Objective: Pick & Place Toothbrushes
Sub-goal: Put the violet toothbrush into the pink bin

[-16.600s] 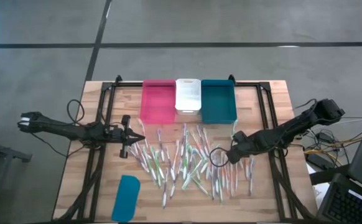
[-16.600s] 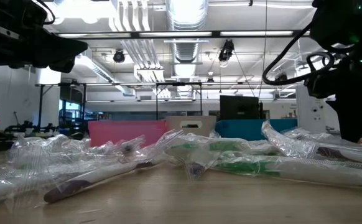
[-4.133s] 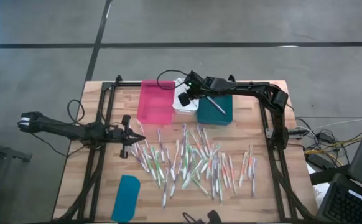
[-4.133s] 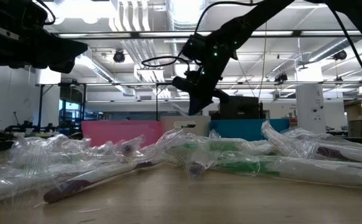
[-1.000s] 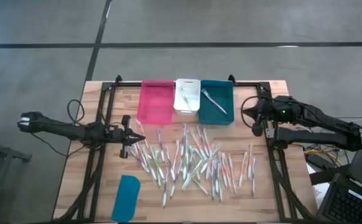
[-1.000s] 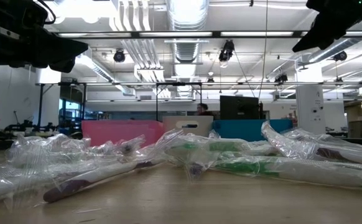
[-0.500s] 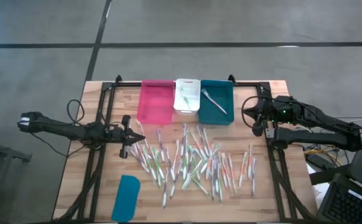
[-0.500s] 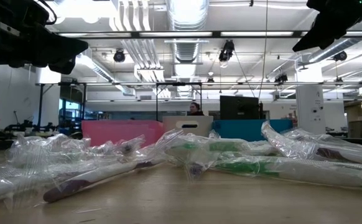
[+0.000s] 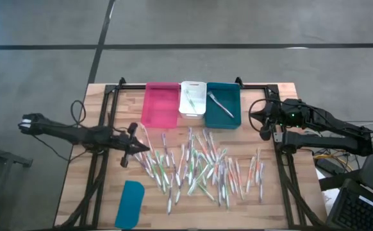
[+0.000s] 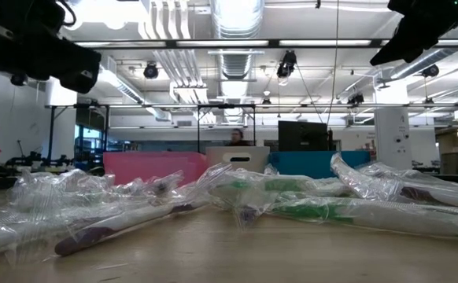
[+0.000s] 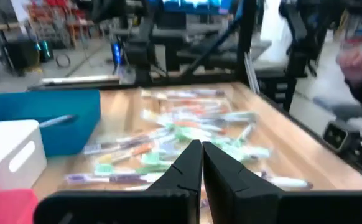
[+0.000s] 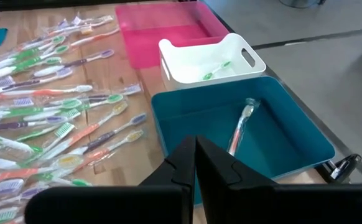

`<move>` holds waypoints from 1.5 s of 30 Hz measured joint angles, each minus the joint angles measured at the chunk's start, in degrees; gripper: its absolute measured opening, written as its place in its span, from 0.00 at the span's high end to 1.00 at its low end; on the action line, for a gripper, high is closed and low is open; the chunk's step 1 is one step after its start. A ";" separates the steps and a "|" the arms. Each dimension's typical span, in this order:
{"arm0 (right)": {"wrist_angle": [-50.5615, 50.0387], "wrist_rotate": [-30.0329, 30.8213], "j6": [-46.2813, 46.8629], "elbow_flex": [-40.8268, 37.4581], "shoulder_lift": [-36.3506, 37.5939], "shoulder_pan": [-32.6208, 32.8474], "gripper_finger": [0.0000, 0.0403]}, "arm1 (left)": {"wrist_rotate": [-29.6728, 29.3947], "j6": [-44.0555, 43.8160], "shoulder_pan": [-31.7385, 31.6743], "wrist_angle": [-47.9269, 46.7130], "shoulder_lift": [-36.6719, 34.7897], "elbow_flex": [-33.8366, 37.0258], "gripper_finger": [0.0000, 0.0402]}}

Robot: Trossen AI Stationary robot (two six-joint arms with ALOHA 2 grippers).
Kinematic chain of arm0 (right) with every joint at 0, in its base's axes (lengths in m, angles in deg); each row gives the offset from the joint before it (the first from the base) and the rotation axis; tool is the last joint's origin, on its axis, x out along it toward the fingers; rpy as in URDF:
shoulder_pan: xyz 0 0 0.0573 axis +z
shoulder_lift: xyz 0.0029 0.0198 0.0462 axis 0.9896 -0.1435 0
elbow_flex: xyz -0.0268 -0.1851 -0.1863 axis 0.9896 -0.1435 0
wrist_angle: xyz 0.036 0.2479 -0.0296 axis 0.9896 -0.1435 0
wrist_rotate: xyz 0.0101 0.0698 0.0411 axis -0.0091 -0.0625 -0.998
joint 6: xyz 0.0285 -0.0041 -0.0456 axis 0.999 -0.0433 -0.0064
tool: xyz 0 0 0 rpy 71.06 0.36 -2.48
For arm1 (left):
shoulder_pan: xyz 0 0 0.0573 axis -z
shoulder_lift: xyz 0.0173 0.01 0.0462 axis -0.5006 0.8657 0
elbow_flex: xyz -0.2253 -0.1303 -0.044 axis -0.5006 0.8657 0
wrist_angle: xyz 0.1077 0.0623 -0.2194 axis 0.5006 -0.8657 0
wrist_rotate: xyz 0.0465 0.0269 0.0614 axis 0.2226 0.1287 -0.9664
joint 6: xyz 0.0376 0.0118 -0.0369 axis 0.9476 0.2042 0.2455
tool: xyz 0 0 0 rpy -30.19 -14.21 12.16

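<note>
We see the toothbrushes (image 9: 199, 168) scattered mid-desk (image 9: 289, 212), light, stiff, slippery in crinkly wrap; we'd pinch one mid-handle. Left gripper (image 9: 131, 149) at the pile's left edge and right gripper (image 9: 263, 122) by the teal bin (image 9: 223, 122) have fingers pressed together, empty

On my wooden surface (image 9: 84, 205), the white bin (image 9: 192, 99) sits at the far edge, a pink bin (image 9: 163, 104) touching one side, a teal bin (image 9: 223, 104) the other. A flat teal lid (image 9: 129, 203) lies well apart from it, near the front edge
</note>
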 joint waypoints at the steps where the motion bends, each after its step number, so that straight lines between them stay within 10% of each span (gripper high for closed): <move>1: 0.00 -0.01 -0.16 0.00 0.00 0.00 0.98 | -0.80 -0.02 0.64 -1.20 0.45 -1.08 0.95; 15: 0.00 0.02 -0.05 0.02 0.02 0.00 0.98 | -24.69 -13.24 3.27 -6.09 17.87 -12.77 0.64; 25: 0.00 0.02 -0.04 0.02 0.04 -0.02 0.98 | -20.41 -19.74 3.81 -9.25 36.65 -22.46 0.55; 38: 0.00 0.00 -0.69 0.02 0.02 -0.02 0.98 | -8.43 24.36 4.92 -16.79 54.91 -35.66 0.58; 45: 0.00 -0.01 -0.62 0.04 0.00 -0.02 0.98 | -8.40 29.61 5.70 -26.38 62.59 -43.93 0.62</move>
